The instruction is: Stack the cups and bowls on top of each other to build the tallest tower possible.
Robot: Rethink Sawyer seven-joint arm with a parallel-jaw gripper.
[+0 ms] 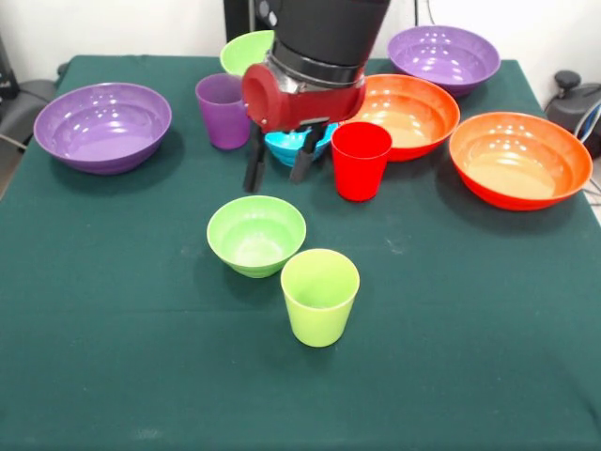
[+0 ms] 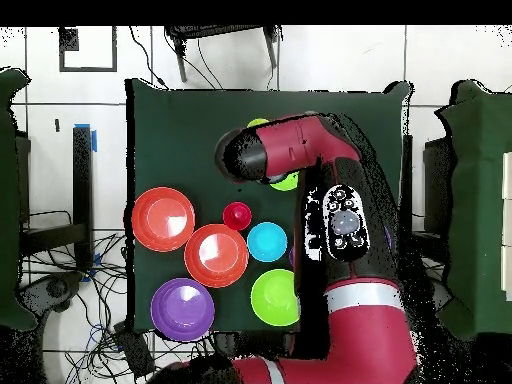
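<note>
My gripper (image 1: 279, 167) hangs open with nothing between its two black fingers. It is just in front of the small blue bowl (image 1: 299, 145), between the purple cup (image 1: 223, 111) and the red cup (image 1: 361, 160). Nearer the front stand a small lime-green bowl (image 1: 256, 235) and the lime-green cup (image 1: 320, 296). Each cup and bowl stands singly on the green cloth; no tower shows. In the overhead view the arm hides the gripper, and the red cup (image 2: 237, 215) and blue bowl (image 2: 267, 241) lie beside the arm.
Wide purple bowls sit at the left (image 1: 103, 127) and back right (image 1: 444, 58). Two orange bowls (image 1: 406, 113) (image 1: 519, 158) stand at the right. A medium lime-green bowl (image 1: 246, 52) is behind the arm.
</note>
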